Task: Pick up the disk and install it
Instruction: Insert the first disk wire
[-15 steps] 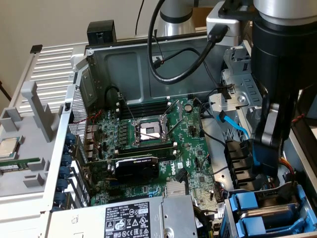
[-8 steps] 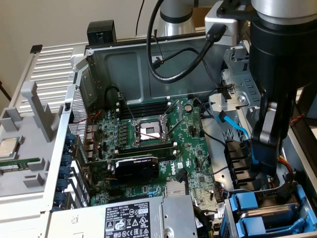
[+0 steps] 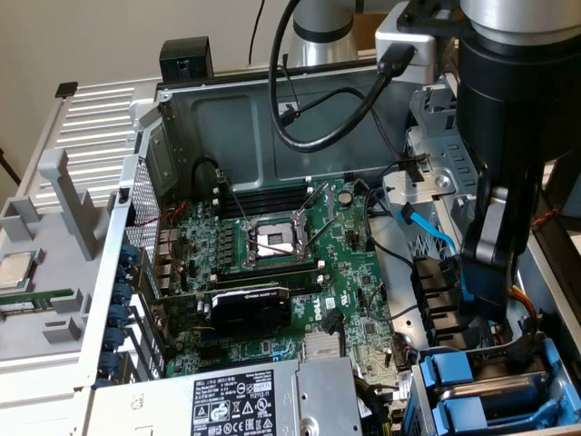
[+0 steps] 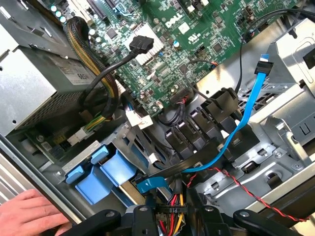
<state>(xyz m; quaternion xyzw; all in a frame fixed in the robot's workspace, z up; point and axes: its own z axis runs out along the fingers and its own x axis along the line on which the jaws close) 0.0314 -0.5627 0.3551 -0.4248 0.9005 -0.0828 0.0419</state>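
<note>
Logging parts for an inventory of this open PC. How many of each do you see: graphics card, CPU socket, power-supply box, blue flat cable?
Graphics card: 1
CPU socket: 1
Power-supply box: 1
Blue flat cable: 1
Total: 4

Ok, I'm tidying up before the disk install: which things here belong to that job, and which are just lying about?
Job: gripper, blue disk carrier.
Just lying about or fitted already: CPU chip, memory stick, power supply, graphics card, a person's hand.
</note>
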